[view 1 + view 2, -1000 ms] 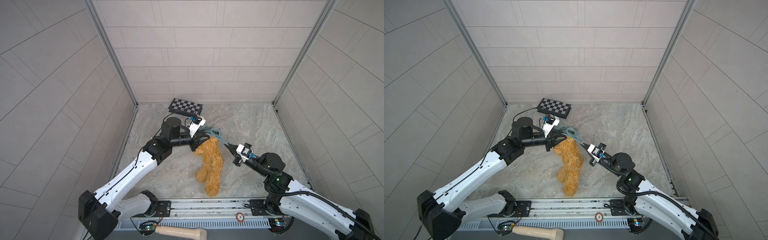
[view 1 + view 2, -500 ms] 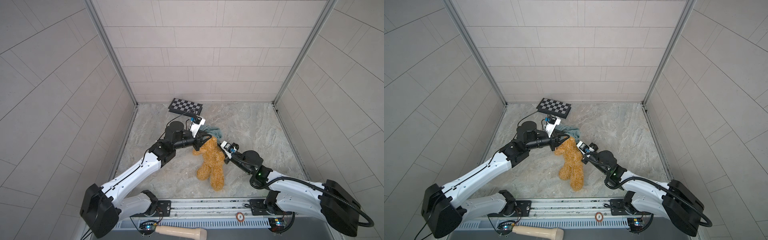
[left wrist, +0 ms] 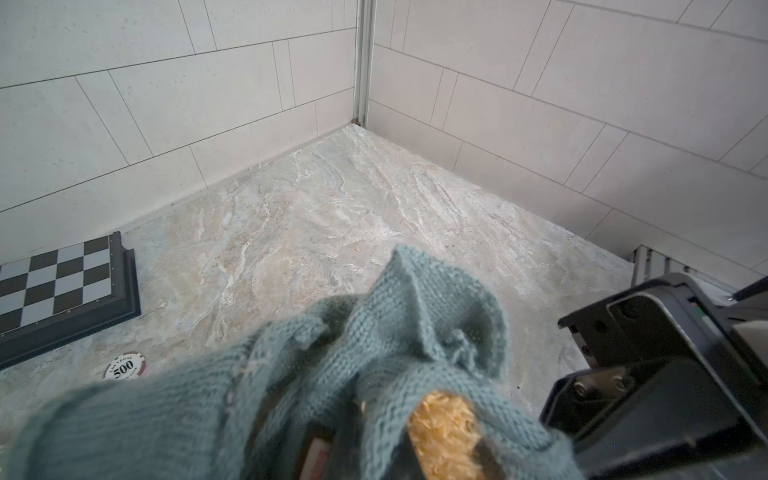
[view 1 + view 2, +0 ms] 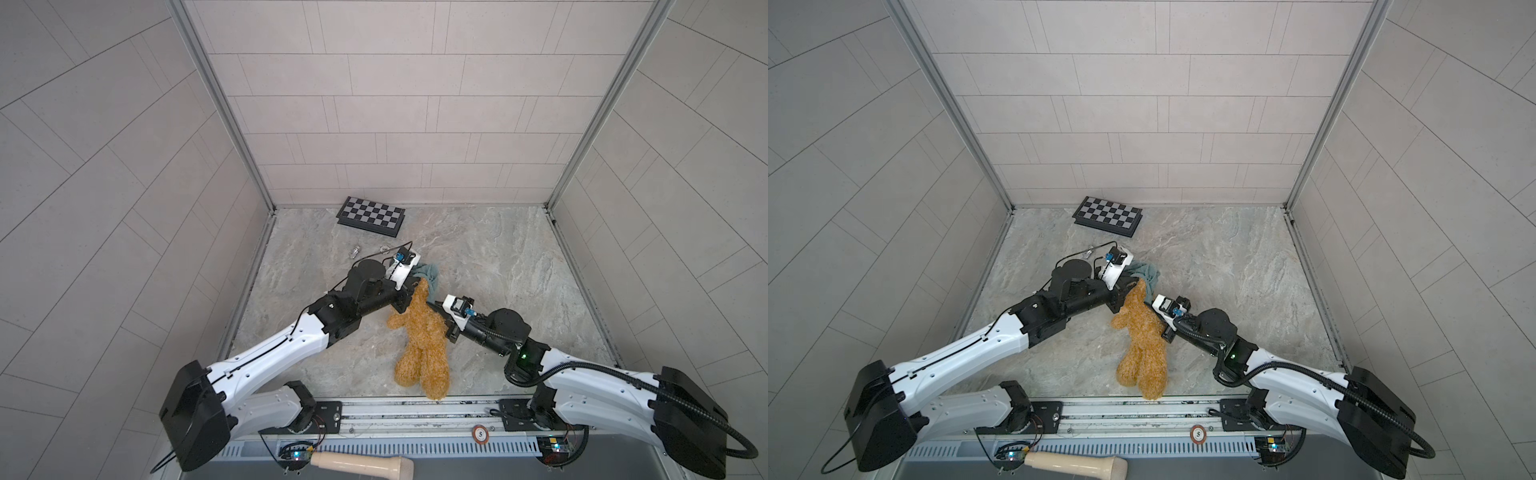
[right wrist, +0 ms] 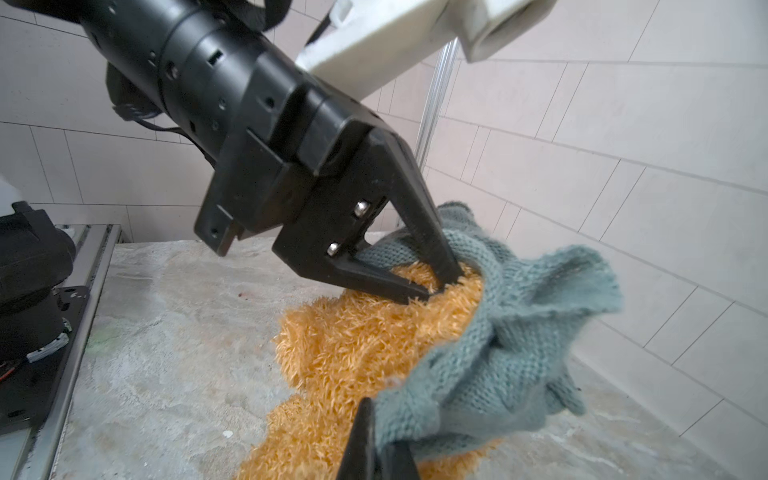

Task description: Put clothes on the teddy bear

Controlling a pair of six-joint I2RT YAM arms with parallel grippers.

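The golden-brown teddy bear (image 4: 422,345) (image 4: 1142,349) lies stretched on the stone floor, legs toward the front rail. A teal knitted sweater (image 4: 430,274) (image 4: 1148,274) is bunched over its head end. My left gripper (image 4: 411,289) (image 5: 440,286) is shut on the sweater's edge, its tips in the fur. My right gripper (image 4: 434,306) (image 5: 376,453) is shut on another fold of the sweater (image 5: 519,353) beside the bear (image 5: 353,340). In the left wrist view the sweater (image 3: 374,332) hides my jaws; a patch of fur (image 3: 444,432) shows through an opening.
A folded chessboard (image 4: 371,216) (image 3: 54,291) lies by the back wall. A poker chip (image 3: 124,368) and a small clear item (image 4: 356,250) sit behind the left arm. The front rail carries another chip (image 4: 480,433); a wooden handle (image 4: 361,459) lies below it.
My right gripper has moved left, in against the bear's head with the sweater. The left gripper came slightly forward and down. The bear's legs swung a little to the right.
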